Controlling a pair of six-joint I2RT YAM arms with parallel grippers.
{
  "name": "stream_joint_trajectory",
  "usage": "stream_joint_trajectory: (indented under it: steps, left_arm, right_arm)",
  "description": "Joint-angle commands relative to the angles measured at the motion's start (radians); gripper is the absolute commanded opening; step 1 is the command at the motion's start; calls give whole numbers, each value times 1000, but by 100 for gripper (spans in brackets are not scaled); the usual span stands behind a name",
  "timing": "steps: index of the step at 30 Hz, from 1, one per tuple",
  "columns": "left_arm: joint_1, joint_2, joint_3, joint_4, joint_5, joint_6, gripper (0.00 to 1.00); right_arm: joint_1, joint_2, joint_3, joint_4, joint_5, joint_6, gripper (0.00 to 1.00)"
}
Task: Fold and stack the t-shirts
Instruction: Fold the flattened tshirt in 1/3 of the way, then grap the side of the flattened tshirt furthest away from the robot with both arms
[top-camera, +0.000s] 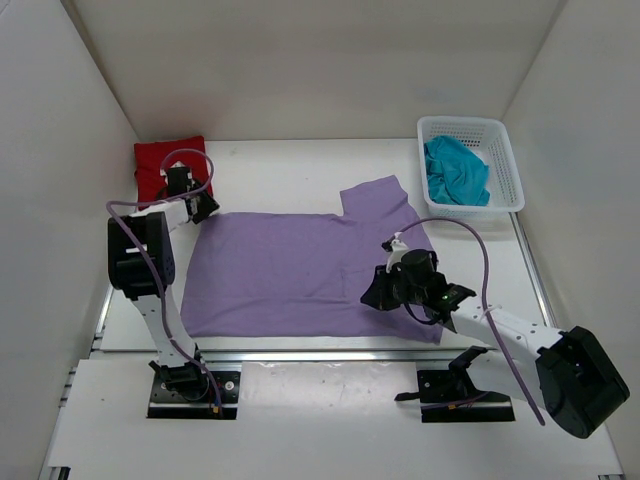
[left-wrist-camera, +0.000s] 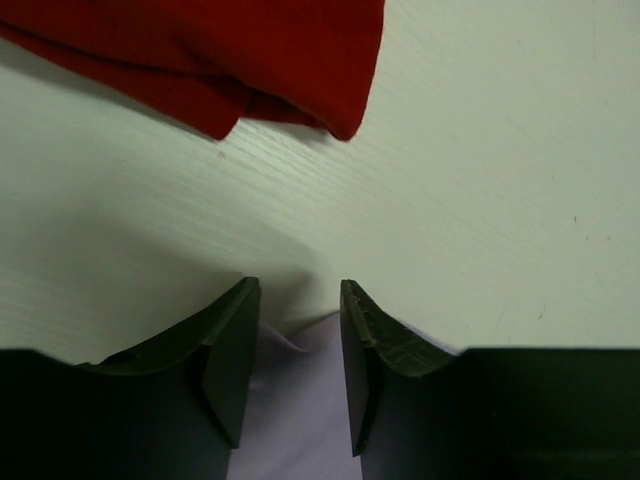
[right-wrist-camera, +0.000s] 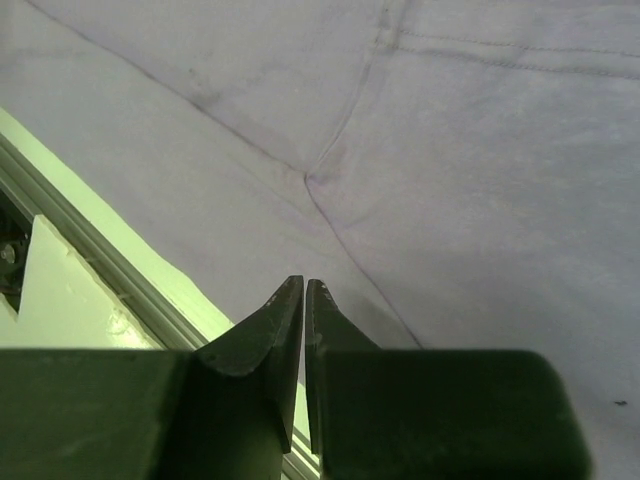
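Note:
The lavender t-shirt (top-camera: 290, 270) lies spread flat in the middle of the table, one sleeve pointing toward the far right. The deep red t-shirt (top-camera: 160, 160) sits folded in the far left corner. The teal t-shirt (top-camera: 455, 170) lies bunched in the basket. My left gripper (top-camera: 203, 207) is open at the lavender shirt's far left corner; the wrist view shows the cloth corner (left-wrist-camera: 295, 400) between the fingers, with the red shirt (left-wrist-camera: 230, 50) just beyond. My right gripper (top-camera: 375, 292) is shut low over the shirt's near right part (right-wrist-camera: 450, 150), with nothing seen between its jaws (right-wrist-camera: 304, 285).
A white mesh basket (top-camera: 505, 160) stands at the far right. White walls close in the table on the left, back and right. A metal rail (right-wrist-camera: 90, 250) runs along the table's near edge, close to the right gripper.

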Motion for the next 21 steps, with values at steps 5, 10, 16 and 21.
stream_joint_trajectory:
  steps: [5,10,16,21]
  left_arm:
    - [12,-64,-11,-83,1,54,46]
    - [-9,-94,-3,-116,-73,135,57]
    - [-35,-63,6,-153,-61,168,38]
    - [-15,-147,-52,-72,-36,97,2]
  right_arm:
    - [-17,4,56,60,-19,-20,5]
    - [-8,24,66,75,-31,-23,5]
    - [-16,6,61,86,-27,-25,5]
    - [-23,1,61,98,-33,-26,5]
